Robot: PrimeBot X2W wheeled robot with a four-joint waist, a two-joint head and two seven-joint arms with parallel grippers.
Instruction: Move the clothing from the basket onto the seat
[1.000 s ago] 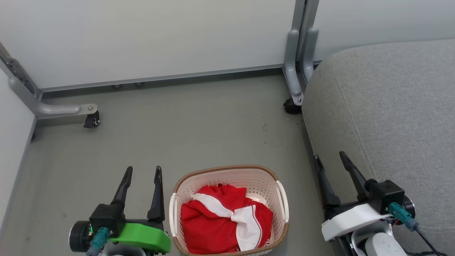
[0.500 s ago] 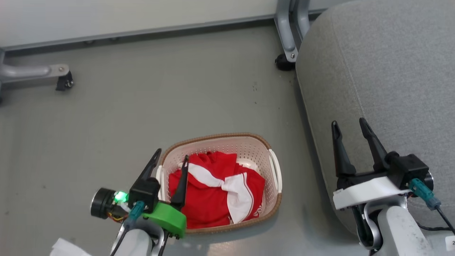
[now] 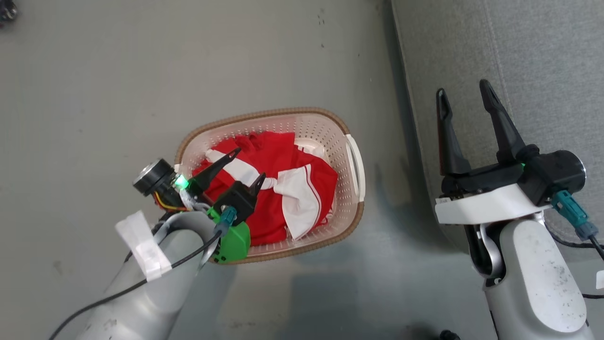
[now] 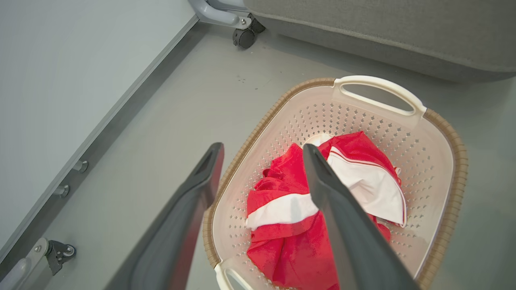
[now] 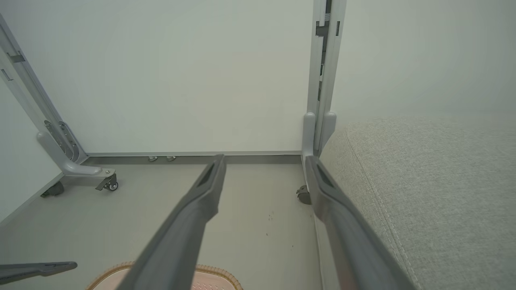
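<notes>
The cream basket [image 3: 264, 112] with its brown rim stands on the grey floor, just left of the grey seat [image 3: 542, 56]. Red clothing [image 3: 278, 198] with white panels lies bunched inside it. My left gripper [image 3: 249, 164] hangs open over the basket's left half, fingers angled toward the clothing and apart from it. In the left wrist view the open left gripper [image 4: 263, 148] frames the basket [image 4: 455, 145] and the clothing [image 4: 354, 149], with the seat [image 4: 383, 32] beyond. My right gripper [image 3: 463, 89] stands open and empty over the seat's left edge; the right gripper [image 5: 264, 159] points toward the wall beside the seat [image 5: 423, 181].
Pale partition panels [image 5: 181, 80] close off the far side, with metal feet on castors [image 5: 107, 183] at floor level. A castor [image 4: 243, 37] sits by the seat's far corner. Bare grey floor [image 3: 94, 94] spreads left of the basket.
The head camera has tilted down, so the whole scene shifted. My left gripper has swung from beside the basket to over it, turning toward the clothing. Both grippers stay open.
</notes>
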